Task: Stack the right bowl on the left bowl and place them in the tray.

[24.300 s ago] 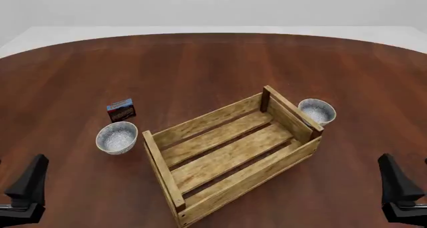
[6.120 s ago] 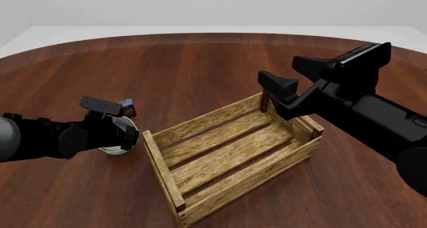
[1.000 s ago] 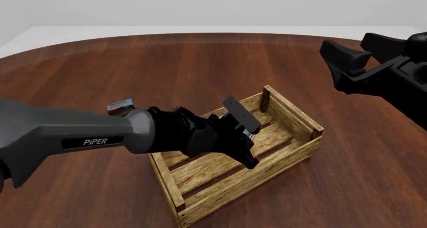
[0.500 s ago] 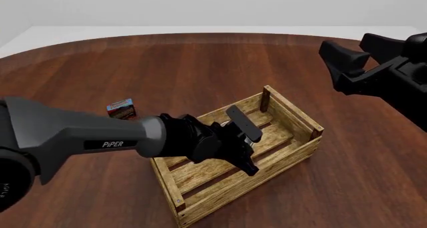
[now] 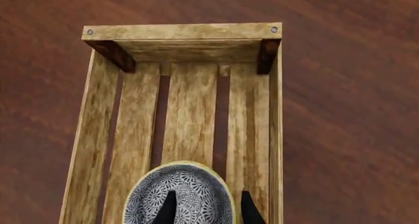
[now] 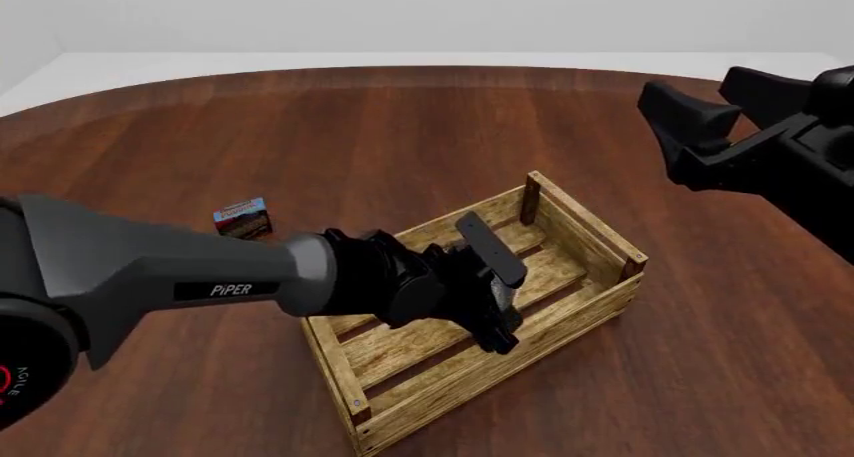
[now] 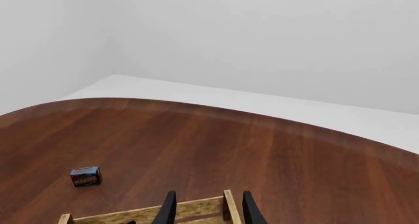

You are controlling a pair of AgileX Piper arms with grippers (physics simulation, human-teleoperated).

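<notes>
The tray (image 6: 561, 277) lies on the tabletop (image 6: 400, 127) with its long axis diagonal, near-left to far-right. The left tool (image 6: 497, 287) has its open fingers astride the patterned bowl's rim inside the tray, low over the slats; whether two bowls are stacked there is hidden. Half a second earlier it sat slightly higher. The right tool (image 7: 206, 209), fingers spread, hovers empty near the far right, unchanged. A small red-blue box (image 6: 242, 218) stands left.
</notes>
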